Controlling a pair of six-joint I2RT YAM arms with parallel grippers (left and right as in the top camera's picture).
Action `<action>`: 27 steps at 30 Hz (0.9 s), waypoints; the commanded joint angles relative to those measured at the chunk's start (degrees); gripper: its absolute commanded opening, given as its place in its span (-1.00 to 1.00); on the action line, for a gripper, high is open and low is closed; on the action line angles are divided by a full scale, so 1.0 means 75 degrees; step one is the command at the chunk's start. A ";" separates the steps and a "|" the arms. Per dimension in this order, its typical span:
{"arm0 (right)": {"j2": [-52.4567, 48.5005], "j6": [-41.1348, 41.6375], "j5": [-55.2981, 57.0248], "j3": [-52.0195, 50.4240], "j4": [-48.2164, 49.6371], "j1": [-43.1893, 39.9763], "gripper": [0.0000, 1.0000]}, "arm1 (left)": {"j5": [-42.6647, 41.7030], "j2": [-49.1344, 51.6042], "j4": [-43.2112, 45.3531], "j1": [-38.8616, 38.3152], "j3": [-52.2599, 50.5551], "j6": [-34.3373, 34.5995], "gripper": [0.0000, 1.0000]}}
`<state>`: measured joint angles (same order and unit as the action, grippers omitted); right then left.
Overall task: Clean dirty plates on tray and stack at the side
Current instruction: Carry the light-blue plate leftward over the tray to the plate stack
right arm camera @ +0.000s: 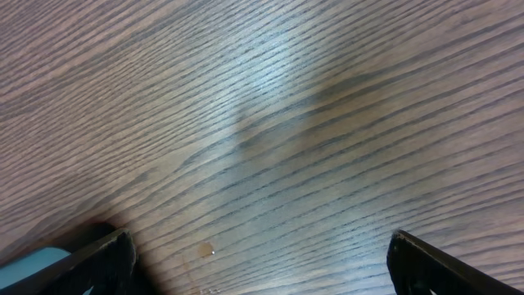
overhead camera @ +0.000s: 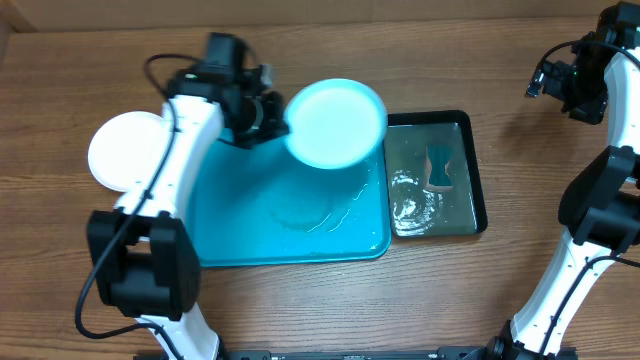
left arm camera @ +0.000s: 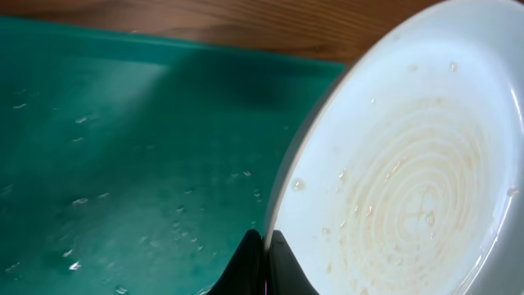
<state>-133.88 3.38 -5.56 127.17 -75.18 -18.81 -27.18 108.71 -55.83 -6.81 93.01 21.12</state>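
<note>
My left fingers (left arm camera: pixel 264 256) were pinching a white plate (overhead camera: pixel 335 122) by its rim and holding it above the far right corner of the wet turquoise tray (overhead camera: pixel 250 240). Faint brownish rings showed on the plate's face. Another white plate (overhead camera: pixel 125 150) lay on the desk (overhead camera: pixel 330 310) just beside the tray's left edge. My right fingers (overhead camera: pixel 565 85) were spread wide over bare wood near the desk's far right corner. A black tray (overhead camera: pixel 478 175) holding water sat against the turquoise tray's right edge.
</note>
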 commanded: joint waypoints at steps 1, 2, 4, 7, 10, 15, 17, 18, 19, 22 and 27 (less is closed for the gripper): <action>0.0175 0.0012 -0.0006 0.0140 0.0023 -0.0023 1.00 | -0.0629 0.0082 -0.0198 0.0930 -0.0026 0.0096 -0.92; 0.0175 0.0012 -0.0006 0.0140 0.0020 -0.0023 1.00 | -0.0574 0.0082 -0.0256 0.1160 -0.0026 0.0102 -0.92; 0.0175 0.0012 -0.0006 0.0140 0.0023 -0.0023 1.00 | -0.0490 0.0079 -0.0358 0.1687 -0.0026 0.0099 -0.92; 0.0175 0.0012 -0.0006 0.0140 0.0023 -0.0023 1.00 | 0.0029 0.0079 -0.0560 0.2439 -0.0026 0.0099 -0.92; 0.0175 0.0012 -0.0006 0.0140 0.0023 -0.0023 1.00 | 0.0912 0.0082 -0.0804 0.3162 -0.0026 0.0102 -0.92; 0.0175 0.0012 -0.0006 0.0140 0.0020 -0.0023 1.00 | 0.2535 0.0082 -0.0997 0.4199 -0.0026 0.0105 -0.92; 0.0175 0.0012 -0.0006 0.0140 0.0023 -0.0023 1.00 | 0.2999 0.0082 -0.0997 0.4456 -0.0026 0.0108 -0.92; 0.0175 0.0012 -0.0006 0.0140 0.0023 -0.0023 1.00 | 0.3197 0.0082 -0.0994 0.4572 -0.0026 0.0146 -0.92; 0.0175 0.0012 -0.0006 0.0140 0.0023 -0.0023 1.00 | 0.3360 0.0082 -0.0982 0.4669 -0.0029 0.0195 -0.92; 0.0175 0.0012 -0.0009 0.0140 0.0023 -0.0023 1.00 | 0.3765 0.0082 -0.0863 0.4873 -0.0029 0.0300 -0.92; 0.0175 0.0012 -0.0006 0.0140 0.0023 -0.0023 1.00 | 0.4768 0.0082 -0.0562 0.4960 -0.0032 0.0595 -0.92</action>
<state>-133.88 3.40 -5.56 127.17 -75.20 -18.79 1.02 109.32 -61.12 30.22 93.01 22.85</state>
